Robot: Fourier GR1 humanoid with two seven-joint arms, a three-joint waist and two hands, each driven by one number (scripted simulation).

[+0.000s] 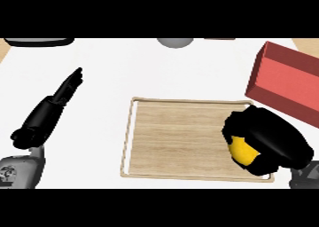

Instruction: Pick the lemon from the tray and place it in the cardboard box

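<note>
step: grasp and lift, judged from the right hand closed on the lemon over the tray; whether the lemon is off the wood yet cannot be told
how to do it well: raise straight up till the lemon clears the tray's rim, then carry it up and to the right of the fingers toward the box; keep the curl closed all the way, since a round fruit is likely to roll out of any gap; let go only once over the box's opening
counter [123,66]: white, flat, matte, plain; runs out on all sides of both hands
tray [175,137]: pale wood, fine grain, rectangular, thin raised rim, rounded corners; lies under and to the left of the right fingers
red box [293,88]: dull red, flat faces, sharp edges, set at an angle; above and right of the fingers, near the tray's corner; opening not clear in this view
right hand [270,137]: black, glossy, fingers and thumb curled round the lemon
left hand [48,113]: black, fingers straight, holds nothing, resting at the left, well apart from the tray
lemon [242,150]: bright yellow, smooth, rounded; inside the curled fingers, mostly hidden, over the tray's right side
</note>
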